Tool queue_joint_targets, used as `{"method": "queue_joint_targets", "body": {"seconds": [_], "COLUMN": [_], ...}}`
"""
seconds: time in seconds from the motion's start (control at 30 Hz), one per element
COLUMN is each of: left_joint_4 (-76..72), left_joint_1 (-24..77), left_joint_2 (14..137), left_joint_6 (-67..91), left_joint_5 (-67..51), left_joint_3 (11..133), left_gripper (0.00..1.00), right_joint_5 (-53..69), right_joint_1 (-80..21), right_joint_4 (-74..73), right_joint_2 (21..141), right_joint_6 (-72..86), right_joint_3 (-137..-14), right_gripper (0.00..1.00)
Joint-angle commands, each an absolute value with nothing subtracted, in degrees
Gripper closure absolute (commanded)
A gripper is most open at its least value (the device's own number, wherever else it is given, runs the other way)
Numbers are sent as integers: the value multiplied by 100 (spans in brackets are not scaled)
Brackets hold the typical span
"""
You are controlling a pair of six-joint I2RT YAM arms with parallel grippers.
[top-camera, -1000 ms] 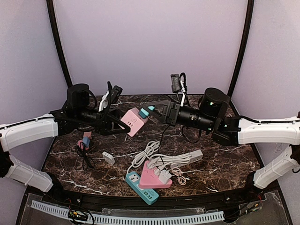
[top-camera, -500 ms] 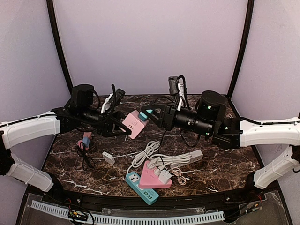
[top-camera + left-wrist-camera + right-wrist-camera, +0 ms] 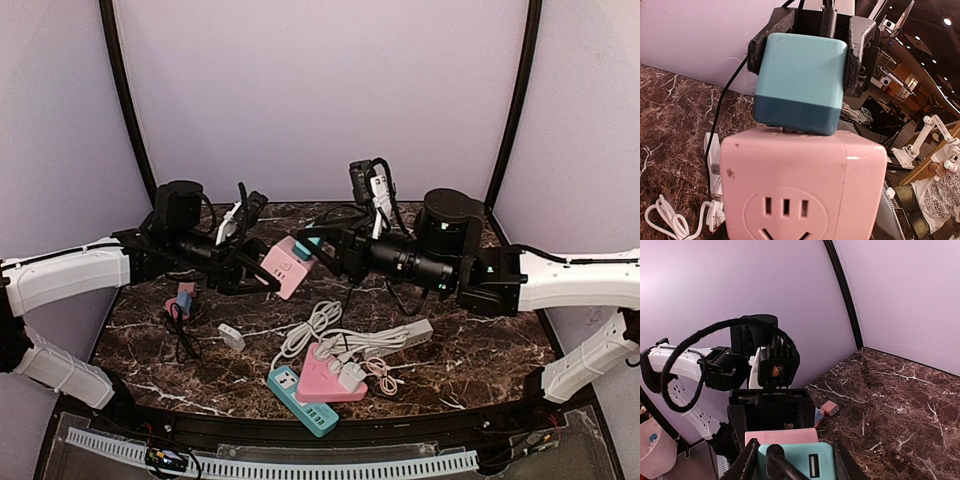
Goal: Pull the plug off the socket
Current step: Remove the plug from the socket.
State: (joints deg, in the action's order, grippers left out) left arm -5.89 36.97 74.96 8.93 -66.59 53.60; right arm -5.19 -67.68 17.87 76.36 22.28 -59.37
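- Left wrist view: light-teal cube plug (image 3: pixel 800 82), darker blue at its base, sits at 12 o'clock on the pink cube socket block (image 3: pixel 802 185); the faces touch or nearly so, and a dark sliver at the seam may be prongs, cannot say for sure
- Right gripper (image 3: pixel 806 55) clamps the plug's two side faces, jaws partly closed around it; a black cable (image 3: pixel 829 15) leaves the plug between them
- Top external view: left gripper (image 3: pixel 266 268) grips the socket block from 9 o'clock, jaws about half spread around its body; both pieces hang in the air above the dark marble table (image 3: pixel 480 360), plug at 1 o'clock of the block
- Step in hand, my reading: the pull itself; both grips set, separation not clearly begun
- Next move calls for the right arm to draw straight back toward 3 o'clock along the prong axis while the left braces; a twist risks binding, or slipping off the smooth faces
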Motion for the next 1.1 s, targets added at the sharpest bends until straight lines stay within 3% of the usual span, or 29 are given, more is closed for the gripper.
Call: {"method": "queue_joint_targets", "body": {"seconds": [0.0, 0.27, 0.67, 1.07], "left_joint_4": [-483, -454, -466, -472], "left_joint_1": [3709, 3709, 3709, 3708], "left_joint_2": [7466, 7512, 7545, 7575], "left_joint_6": [1042, 996, 945, 924], "left_joint_5": [-6451, -6428, -6424, -6429], "left_joint_3": [5550, 5545, 5527, 5513], "left_gripper": [99, 99, 99, 99], "right_joint_5": [-1284, -1388, 222, 1003], "right_joint_1": [-6731, -6708, -5999, -5570], "right_joint_4": [1062, 950, 1964, 2611], "right_joint_2": [7616, 7472, 7211, 7137], "right_joint_6": [1285, 1378, 2988, 3868], "right_joint_3": [-6066, -6027, -5337, -4959], "right_gripper": [100, 100, 100, 100]}}
